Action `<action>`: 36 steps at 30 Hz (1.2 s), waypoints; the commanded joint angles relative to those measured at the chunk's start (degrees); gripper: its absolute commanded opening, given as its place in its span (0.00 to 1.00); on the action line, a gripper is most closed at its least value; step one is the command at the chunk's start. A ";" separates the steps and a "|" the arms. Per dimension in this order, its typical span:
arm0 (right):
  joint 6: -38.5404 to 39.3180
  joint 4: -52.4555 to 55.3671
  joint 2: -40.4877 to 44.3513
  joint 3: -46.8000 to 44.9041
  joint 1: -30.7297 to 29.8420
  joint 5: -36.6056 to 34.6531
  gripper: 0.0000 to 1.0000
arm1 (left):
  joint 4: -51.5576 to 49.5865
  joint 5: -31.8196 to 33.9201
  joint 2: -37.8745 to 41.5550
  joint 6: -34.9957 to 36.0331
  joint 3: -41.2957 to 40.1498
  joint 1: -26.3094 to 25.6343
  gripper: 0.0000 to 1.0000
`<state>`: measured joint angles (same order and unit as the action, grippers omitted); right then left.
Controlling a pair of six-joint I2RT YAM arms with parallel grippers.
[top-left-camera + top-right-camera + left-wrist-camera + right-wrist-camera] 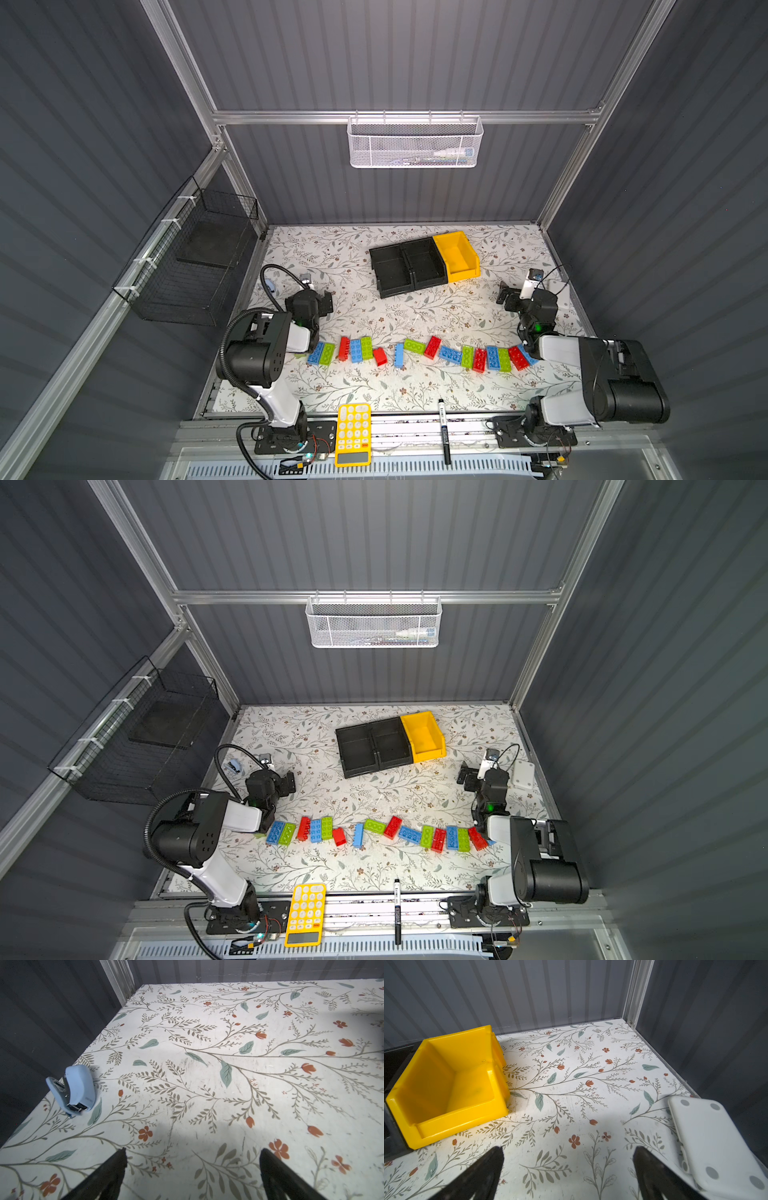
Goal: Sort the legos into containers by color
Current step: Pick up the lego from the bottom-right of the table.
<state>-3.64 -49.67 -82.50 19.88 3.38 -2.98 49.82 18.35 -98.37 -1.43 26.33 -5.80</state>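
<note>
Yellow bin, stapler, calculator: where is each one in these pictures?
Yellow bin [431, 1072]: right wrist view, on its inner side wall.
Stapler [80, 1084]: left wrist view, on its blue top cover.
Calculator [353, 428]: in a top view, on its keypad.

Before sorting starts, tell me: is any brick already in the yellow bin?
No, the yellow bin shows only bare floor and walls.
</note>
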 commanded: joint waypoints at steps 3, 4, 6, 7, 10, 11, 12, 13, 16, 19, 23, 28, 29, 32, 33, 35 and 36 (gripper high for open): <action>-0.56 -0.32 0.57 0.26 0.27 0.52 0.96 | 1.36 -0.25 0.64 1.15 0.62 0.35 0.93; -0.49 -0.52 0.62 0.11 0.23 0.46 0.91 | 1.76 0.08 0.79 1.11 0.48 0.35 0.91; -0.54 -0.94 0.95 -0.14 -0.05 -0.69 0.87 | -1.38 0.73 3.30 0.84 1.34 0.35 0.89; -1.17 0.79 2.03 0.61 -0.36 -3.16 0.87 | -6.09 1.54 5.90 0.30 2.45 0.35 0.89; -4.40 29.96 7.44 13.43 -0.04 -6.19 0.83 | -19.41 6.55 11.63 -2.57 7.79 0.35 0.89; -5.99 37.55 7.69 17.55 -0.12 -7.31 0.81 | -23.65 7.15 12.76 -4.28 9.71 0.29 0.89; -8.66 43.04 8.17 20.19 -0.12 -8.74 0.81 | -28.99 7.61 13.87 -6.22 12.07 0.27 0.88; -11.90 47.23 8.70 22.10 -0.13 -10.36 0.81 | -33.82 8.05 14.79 -7.68 14.60 0.26 0.86; -20.34 61.34 10.50 25.91 -0.19 -13.47 0.82 | -43.89 9.07 17.82 -12.74 18.90 0.27 0.85; -24.40 72.48 12.61 27.08 0.02 -17.69 0.85 | -48.64 6.81 22.14 -16.01 18.97 0.18 0.85; -33.15 85.55 13.99 28.65 2.41 -15.40 0.87 | -51.13 4.68 26.26 -20.80 16.34 0.18 0.85; -45.94 94.75 14.29 26.07 3.27 -9.85 0.90 | -53.13 1.43 25.03 -23.61 17.40 0.18 0.84; -47.63 94.95 14.97 25.05 3.30 -9.01 0.91 | -53.38 0.84 24.37 -23.57 18.05 0.18 0.84; -52.81 93.65 17.34 21.25 3.30 -3.44 0.92 | -54.70 0.22 22.41 -22.75 20.11 0.18 0.84; -53.97 93.24 17.54 20.08 3.26 -1.65 0.92 | -54.91 0.31 21.89 -22.60 20.55 0.18 0.85; -55.42 92.61 17.23 18.26 3.21 -0.06 0.92 | -54.96 0.23 21.17 -22.15 20.96 0.18 0.85; -55.38 92.07 16.87 17.46 3.21 0.45 0.92 | -54.77 0.05 20.88 -21.91 21.08 0.18 0.85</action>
<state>-53.54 40.80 -65.30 39.24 6.39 -6.92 -3.22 19.57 -76.82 -22.98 45.15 -5.80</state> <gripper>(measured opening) 0.917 0.848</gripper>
